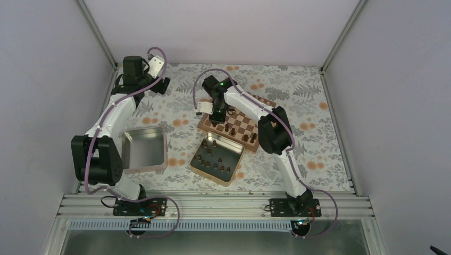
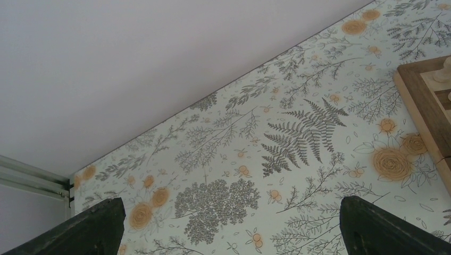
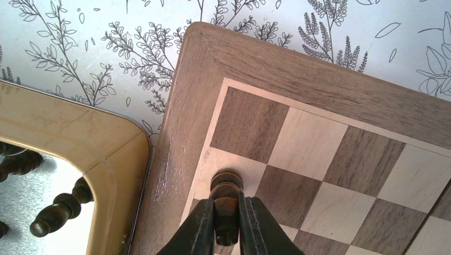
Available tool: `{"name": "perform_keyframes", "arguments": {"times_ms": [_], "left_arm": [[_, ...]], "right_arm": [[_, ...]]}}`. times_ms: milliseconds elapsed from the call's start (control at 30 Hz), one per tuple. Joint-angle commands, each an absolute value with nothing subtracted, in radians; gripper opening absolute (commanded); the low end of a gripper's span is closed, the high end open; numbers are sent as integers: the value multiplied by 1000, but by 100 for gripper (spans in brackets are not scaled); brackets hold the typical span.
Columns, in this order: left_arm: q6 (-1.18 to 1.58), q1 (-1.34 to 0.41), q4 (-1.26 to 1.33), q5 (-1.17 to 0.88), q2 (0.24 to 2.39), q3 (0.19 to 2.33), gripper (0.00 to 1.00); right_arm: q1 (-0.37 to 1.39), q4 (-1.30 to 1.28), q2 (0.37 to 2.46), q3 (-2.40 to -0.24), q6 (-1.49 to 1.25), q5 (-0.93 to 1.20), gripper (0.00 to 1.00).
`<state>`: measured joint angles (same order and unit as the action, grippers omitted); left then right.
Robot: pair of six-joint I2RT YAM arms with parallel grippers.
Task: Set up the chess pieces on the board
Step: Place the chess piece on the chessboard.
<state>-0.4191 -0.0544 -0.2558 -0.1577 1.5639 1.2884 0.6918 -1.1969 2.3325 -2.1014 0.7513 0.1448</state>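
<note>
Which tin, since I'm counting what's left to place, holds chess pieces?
The right tin, beside the board's near edge: dark pieces lie scattered in it. The left tin shows only bare metal.

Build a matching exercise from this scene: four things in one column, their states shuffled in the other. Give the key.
Things:
1. left tool
2. right tool
3. left tin
4. right tin

States:
A. holds dark pieces
B. shut on a dark piece near the board corner
C. open, over cloth
D. looks empty

Pairs: 1-C, 2-B, 3-D, 4-A
</note>
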Motion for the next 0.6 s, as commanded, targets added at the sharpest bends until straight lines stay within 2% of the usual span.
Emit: {"name": "perform_keyframes", "arguments": {"times_ms": [0, 200, 300, 433, 567], "left_arm": [[-431, -54, -223, -160, 1541, 1278, 100], [-433, -53, -223, -163, 1542, 1278, 100], [-433, -52, -224, -165, 1543, 1278, 100], [-433, -52, -223, -163, 1543, 1279, 100], [-432, -52, -225, -161, 1540, 1282, 100]], "right_arm": [[687, -1184, 2358, -2134, 758, 157, 13], [687, -1190, 2357, -2134, 758, 158, 16], [687, -1187, 2351, -2132, 754, 153, 23], [687, -1180, 2313, -2134, 746, 130, 37], [688, -1189, 2249, -2143, 740, 111, 40]]}}
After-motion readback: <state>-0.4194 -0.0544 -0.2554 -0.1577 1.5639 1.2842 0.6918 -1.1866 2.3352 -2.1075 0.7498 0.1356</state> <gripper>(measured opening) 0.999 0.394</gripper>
